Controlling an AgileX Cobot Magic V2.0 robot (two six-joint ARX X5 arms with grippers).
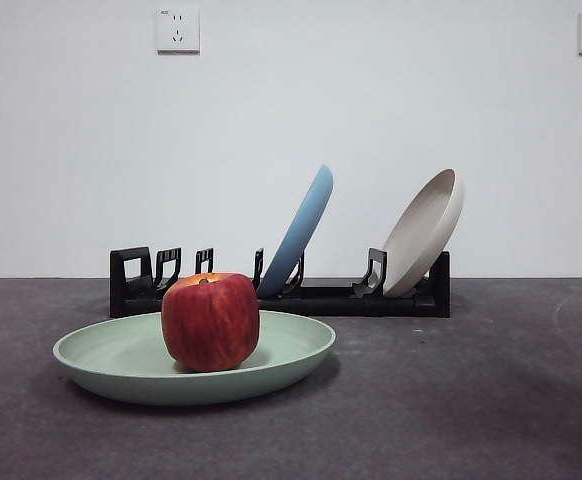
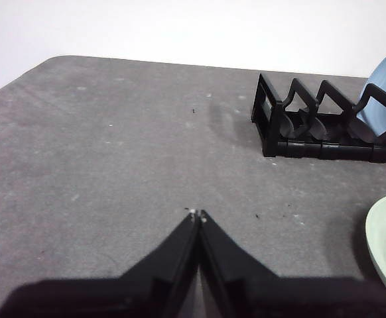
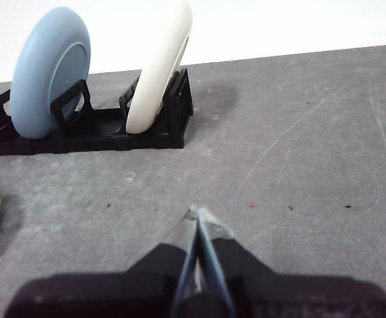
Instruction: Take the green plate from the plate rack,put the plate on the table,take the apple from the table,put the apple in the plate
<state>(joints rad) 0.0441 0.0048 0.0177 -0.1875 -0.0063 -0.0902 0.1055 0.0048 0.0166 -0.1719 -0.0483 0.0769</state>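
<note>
You have one blocky red apple [image 1: 211, 321] sitting upright in the one wide, shallow pale mint-green plate [image 1: 101, 355], which lies flat on the dark grey speckled desk [image 1: 491, 400], near and left of centre. Behind it stands one long black plastic plate rack [image 1: 371, 298] holding two tilted plates: one light blue plate [image 1: 299, 228] and one beige plate [image 1: 426, 230]. Your two grippers both wait low over bare desk, the left gripper [image 2: 197, 214] and the right gripper [image 3: 197, 212], each with jaws pressed together on nothing.
</note>
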